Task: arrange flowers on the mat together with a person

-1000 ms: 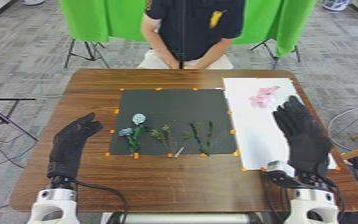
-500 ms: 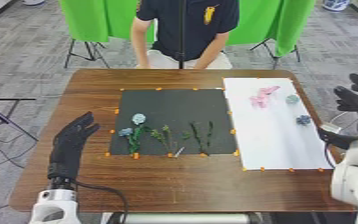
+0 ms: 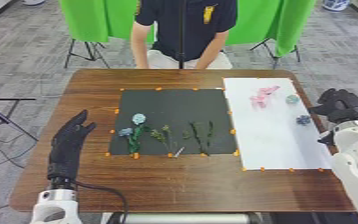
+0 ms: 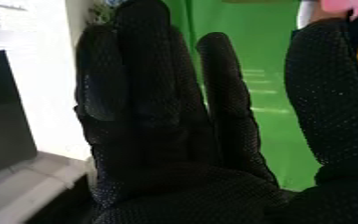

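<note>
My left hand (image 3: 67, 145): released, beside the dark mat (image 3: 171, 105), over the wooden table (image 3: 171, 185)
Greenery (image 3: 200, 137): on the mat's near half
Blue flowers (image 3: 139, 119): mat's near-left part
Blue-grey flower (image 3: 303, 120): on the white sheet (image 3: 264, 135)
My right hand (image 3: 342, 110): closing, empty, by the table's right edge
Pink flowers (image 3: 261, 98): sheet's far part

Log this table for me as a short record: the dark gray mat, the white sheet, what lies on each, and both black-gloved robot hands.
Dark gray mat: left of the sheet, orange marks along its edges
On mat: pale blue flowers with green stems, leafy green sprigs
White sheet: at the table's right
On sheet: pink flowers, pale green flower, dusky blue flower
Left hand: left of mat, open
Right hand: right of sheet, closing, empty
</note>
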Robot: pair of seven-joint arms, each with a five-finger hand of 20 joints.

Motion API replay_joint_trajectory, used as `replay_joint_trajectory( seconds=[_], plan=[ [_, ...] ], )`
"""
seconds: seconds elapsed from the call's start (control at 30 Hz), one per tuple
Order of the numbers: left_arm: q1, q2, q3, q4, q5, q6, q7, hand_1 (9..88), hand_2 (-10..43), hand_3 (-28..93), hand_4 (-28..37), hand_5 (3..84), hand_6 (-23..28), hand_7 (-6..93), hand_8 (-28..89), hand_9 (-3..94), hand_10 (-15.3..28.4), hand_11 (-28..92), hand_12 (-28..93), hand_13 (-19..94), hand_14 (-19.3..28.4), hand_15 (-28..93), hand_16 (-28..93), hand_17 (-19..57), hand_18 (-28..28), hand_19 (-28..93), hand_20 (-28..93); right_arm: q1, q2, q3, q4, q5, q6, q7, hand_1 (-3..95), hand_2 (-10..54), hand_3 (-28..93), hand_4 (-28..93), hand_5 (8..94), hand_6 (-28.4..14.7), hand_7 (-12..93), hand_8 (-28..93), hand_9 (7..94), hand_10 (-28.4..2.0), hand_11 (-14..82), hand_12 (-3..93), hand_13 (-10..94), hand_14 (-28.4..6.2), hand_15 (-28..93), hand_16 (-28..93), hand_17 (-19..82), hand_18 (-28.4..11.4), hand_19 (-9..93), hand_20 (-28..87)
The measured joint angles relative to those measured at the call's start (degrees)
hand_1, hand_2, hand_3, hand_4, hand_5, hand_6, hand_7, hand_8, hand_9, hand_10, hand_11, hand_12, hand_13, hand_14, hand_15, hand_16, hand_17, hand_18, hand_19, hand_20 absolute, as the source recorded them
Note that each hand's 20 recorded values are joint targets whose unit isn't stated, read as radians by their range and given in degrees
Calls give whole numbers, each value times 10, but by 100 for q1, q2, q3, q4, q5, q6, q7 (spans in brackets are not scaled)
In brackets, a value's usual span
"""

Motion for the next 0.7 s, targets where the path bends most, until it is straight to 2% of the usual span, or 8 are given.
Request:
replay_joint_trajectory(
  seconds=[0.23, 0.47, 0.7],
  plan=[
    [50, -1, 0, -35, -16, -2, -1, 272, -62, 634, -173, 375, 26, 154, -56, 262, 87, 112, 222, 281, 137, 162, 85, 19, 110, 46, 170, 231, 99, -402, 308, 229, 171, -80, 361, -95, 673, -190, 629, -19, 179, -81, 761, -164, 195, 181, 852, -76, 465, 247, 646, -115, 777, 337],
    [18, 17, 4, -19, -18, -38, -12, 272, -62, 635, -172, 377, 26, 154, -56, 270, 89, 119, 222, 285, 139, 165, 84, 19, 111, 47, 170, 681, 98, -941, 883, 60, 261, -153, 367, -95, 673, -190, 626, -11, 175, -87, 773, -161, 193, 180, 866, -70, 460, 260, 660, -108, 795, 317],
    [-91, 44, 4, -2, -14, -89, -17, 273, -62, 634, -171, 378, 27, 151, -57, 270, 89, 121, 220, 285, 140, 165, 84, 18, 111, 47, 169, 867, 61, -1025, 908, -74, -556, -32, 416, -95, 676, -199, 627, -7, 173, -89, 782, -158, 195, 182, 878, -59, 460, 266, 673, -92, 801, 303]
  ],
)
